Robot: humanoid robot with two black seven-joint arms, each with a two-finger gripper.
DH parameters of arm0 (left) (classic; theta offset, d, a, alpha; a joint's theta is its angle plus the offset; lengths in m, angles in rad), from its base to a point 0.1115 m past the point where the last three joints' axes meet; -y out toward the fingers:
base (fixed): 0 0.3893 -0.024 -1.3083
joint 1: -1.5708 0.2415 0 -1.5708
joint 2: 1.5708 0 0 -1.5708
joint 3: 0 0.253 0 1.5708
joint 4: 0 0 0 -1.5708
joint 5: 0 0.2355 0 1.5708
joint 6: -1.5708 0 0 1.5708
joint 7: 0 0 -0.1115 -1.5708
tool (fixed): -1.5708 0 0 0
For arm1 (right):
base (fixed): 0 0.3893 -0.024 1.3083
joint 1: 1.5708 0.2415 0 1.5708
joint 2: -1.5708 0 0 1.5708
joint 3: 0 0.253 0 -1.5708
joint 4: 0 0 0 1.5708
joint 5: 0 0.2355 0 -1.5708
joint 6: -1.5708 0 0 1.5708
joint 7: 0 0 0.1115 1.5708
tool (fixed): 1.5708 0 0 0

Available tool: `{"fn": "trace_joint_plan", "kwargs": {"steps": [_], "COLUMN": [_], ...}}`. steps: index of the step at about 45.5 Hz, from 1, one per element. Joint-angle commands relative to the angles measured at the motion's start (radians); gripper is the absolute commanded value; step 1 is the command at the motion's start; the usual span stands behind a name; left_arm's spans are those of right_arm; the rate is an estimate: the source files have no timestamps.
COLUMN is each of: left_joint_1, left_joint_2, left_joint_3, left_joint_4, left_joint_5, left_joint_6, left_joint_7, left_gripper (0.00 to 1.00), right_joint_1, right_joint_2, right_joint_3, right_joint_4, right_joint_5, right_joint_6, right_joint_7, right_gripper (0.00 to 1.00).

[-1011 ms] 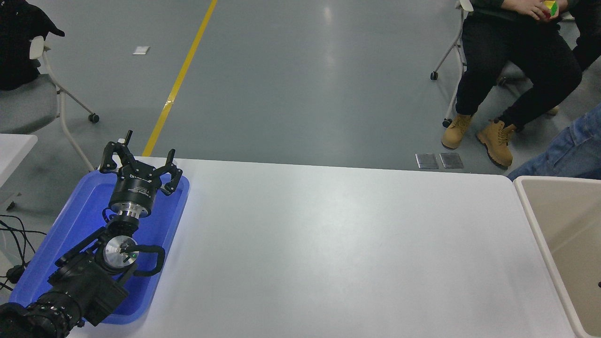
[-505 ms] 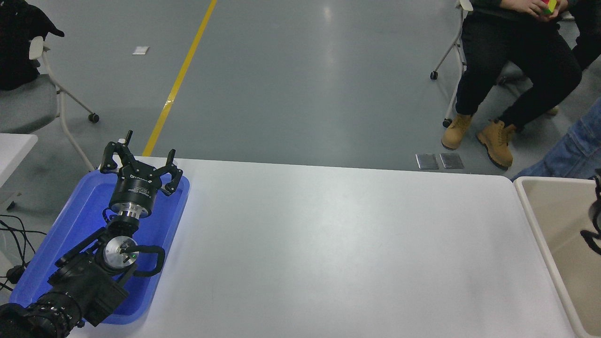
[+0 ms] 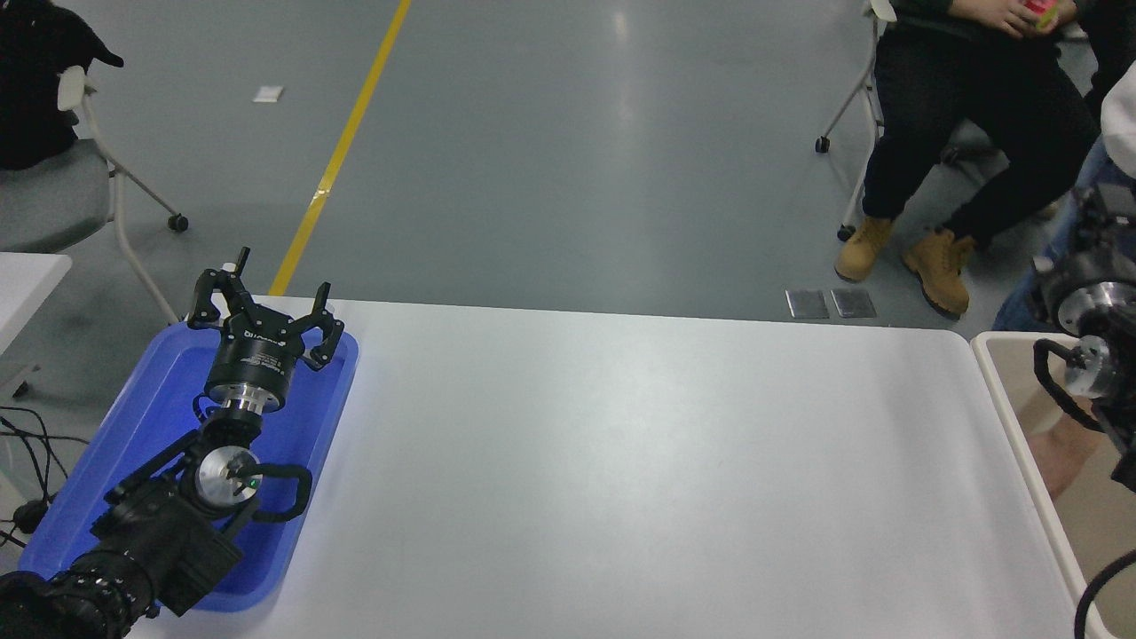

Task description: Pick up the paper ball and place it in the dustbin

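The dustbin [image 3: 1008, 417], beige with a thick pale rim, stands at the table's right edge and is cut off by the picture. My right arm comes in from the right edge above it. Its gripper [image 3: 1097, 213] is blurred and points away past the bin's far rim. The paper ball is not clearly in view. A blurred pinkish-brown patch [image 3: 1061, 454] shows inside the bin below the arm, and I cannot tell what it is. My left gripper [image 3: 266, 306] is open and empty, parked over the blue tray [image 3: 142, 399] at the lower left.
A seated person in black trousers and tan boots [image 3: 927, 253] is beyond the table's far right corner. Another person's jeans and white sleeve [image 3: 1123, 115] show at the right edge. An office chair [image 3: 62, 177] stands at the far left.
My right arm has come in from the right edge and risen over the dustbin, moving up and away. The person in jeans has shifted back. The left arm has not moved.
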Motion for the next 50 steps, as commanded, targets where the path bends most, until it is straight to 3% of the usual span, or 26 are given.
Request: {"fn": "trace_joint_plan", "kwargs": {"steps": [1,11,21,24,50], "left_joint_1": [0.0,0.0,0.0,0.0,0.0], "left_joint_2": [0.0,0.0,0.0,0.0,0.0], "left_joint_3": [0.0,0.0,0.0,0.0,0.0], "left_joint_4": [0.0,0.0,0.0,0.0,0.0], "left_joint_5": [0.001,0.001,-0.001,0.001,-0.001], "left_joint_6": [0.0,0.0,0.0,0.0,0.0], "left_joint_7": [0.0,0.0,0.0,0.0,0.0], "left_gripper": [1.0,1.0,1.0,1.0,1.0], "right_joint_1": [-0.107,-0.249,-0.338,-0.358,-0.342], "right_joint_2": [0.015,0.066,0.125,0.144,0.145], "right_joint_3": [0.255,0.356,0.368,0.364,0.215], "right_joint_4": [0.151,0.214,0.213,0.213,0.19], "right_joint_5": [-0.069,-0.162,-0.167,-0.167,-0.181], "right_joint_6": [0.06,0.117,0.13,0.13,0.128], "right_joint_7": [0.071,0.094,0.226,0.246,0.245], "right_gripper": [1.0,1.0,1.0,1.0,1.0]}}
